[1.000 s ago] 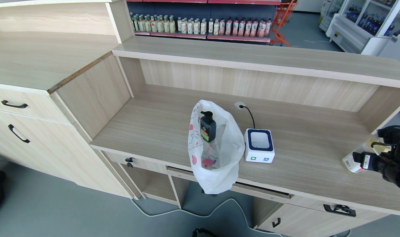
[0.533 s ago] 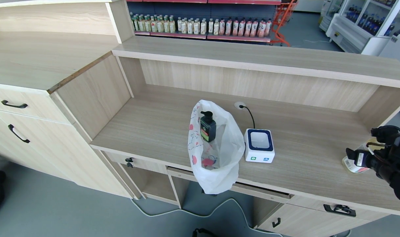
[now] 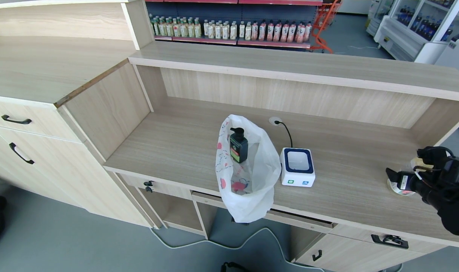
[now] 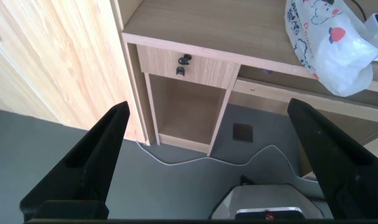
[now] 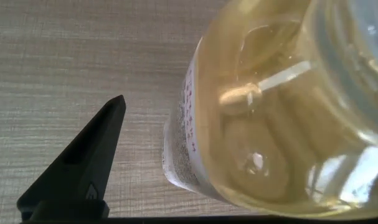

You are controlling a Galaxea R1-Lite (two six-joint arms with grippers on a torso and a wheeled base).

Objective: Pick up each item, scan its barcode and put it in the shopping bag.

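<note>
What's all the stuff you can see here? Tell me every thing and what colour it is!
shopping bag: one, white with red pictures, at the counter's front edge
pump bottle: one, black with a green and red label, upright inside the shopping bag
scanner: one, white with a blue frame, just right of the bag
cable: one, black, from the scanner to a hole in the counter
clear bottle: one, yellowish liquid, at the counter's right end
counter: one, light wood
shelf bottles: many, pale green to pink, far behind
left tool: one, black, open, high before the counter
right tool: one, black, open, at the clear bottle
</note>
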